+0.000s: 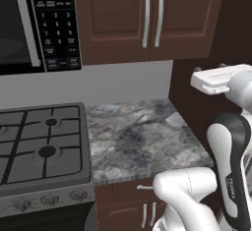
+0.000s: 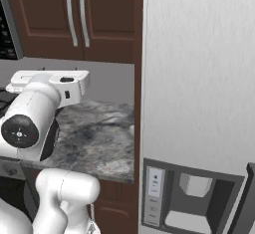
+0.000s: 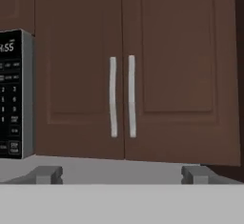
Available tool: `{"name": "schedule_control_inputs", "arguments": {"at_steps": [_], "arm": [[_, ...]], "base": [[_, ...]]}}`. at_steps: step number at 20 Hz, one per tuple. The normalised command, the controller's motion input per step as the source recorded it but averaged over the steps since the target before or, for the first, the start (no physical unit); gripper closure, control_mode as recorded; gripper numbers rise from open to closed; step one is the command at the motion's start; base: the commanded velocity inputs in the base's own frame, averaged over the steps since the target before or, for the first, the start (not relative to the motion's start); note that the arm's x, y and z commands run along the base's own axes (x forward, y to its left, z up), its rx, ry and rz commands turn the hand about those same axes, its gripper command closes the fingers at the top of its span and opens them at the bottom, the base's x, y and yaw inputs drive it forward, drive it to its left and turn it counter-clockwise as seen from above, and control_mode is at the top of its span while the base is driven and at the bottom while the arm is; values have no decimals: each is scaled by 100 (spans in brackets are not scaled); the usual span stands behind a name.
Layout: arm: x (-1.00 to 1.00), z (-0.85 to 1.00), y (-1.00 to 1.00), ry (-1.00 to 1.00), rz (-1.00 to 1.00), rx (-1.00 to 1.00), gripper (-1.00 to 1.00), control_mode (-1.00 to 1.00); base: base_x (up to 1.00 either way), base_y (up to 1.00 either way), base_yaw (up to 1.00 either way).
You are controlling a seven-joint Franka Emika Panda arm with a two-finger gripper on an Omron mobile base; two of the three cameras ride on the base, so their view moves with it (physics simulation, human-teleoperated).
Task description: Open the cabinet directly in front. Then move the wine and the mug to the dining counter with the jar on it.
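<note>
Claw (image 3: pixel 121 175) is standing fully spread, w/ nothing between the fingers and nothing touching them. In hand view the two dark fingertips (image 3: pixel 46 174) are rising at the bottom edge, far apart, pointing straight at the cabinet (image 3: pixel 133 42) but well short of it.

Cabinet is sitting directly ahead of the claw, on the wall above the small counter (image 1: pixel 138 136). Both doors are lying shut, flush w/ each other; dark brown wood, each w/ a recessed panel. Two long silver bar handles (image 3: pixel 122 96) are running vertically, side by side at the centre seam, roughly midway btwn the fingertips in hand view.

To the cabinet's left a microwave (image 1: pixel 34 23) w/ black keypad is hanging over the gas stove (image 1: pixel 42 146). Grey marbled counter is adjoining the stove on its right. In right base view a pale fridge (image 2: pixel 199 78) w/ dispenser is standing right of the counter.
</note>
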Motion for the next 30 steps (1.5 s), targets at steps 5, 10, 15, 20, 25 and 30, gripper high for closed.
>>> {"name": "schedule_control_inputs", "arguments": {"at_steps": [5, 10, 15, 20, 25, 30], "arm": [[5, 29, 0, -21, 0, 1, -100, -100], [30, 32, 3, -20, 0, 0, -100, -100], [49, 30, 14, -10, 0, 0, -100, -100], [69, 21, 24, -1, 0, 0, -100, -100], [68, 3, 9, 0, 0, 0, -100, -100], [66, 0, 0, 12, 0, 0, -100, -100]], "base": [[0, 0, 0], [0, 0, 0], [0, 0, 0], [0, 0, 0], [0, 0, 0], [0, 0, 0]]}}
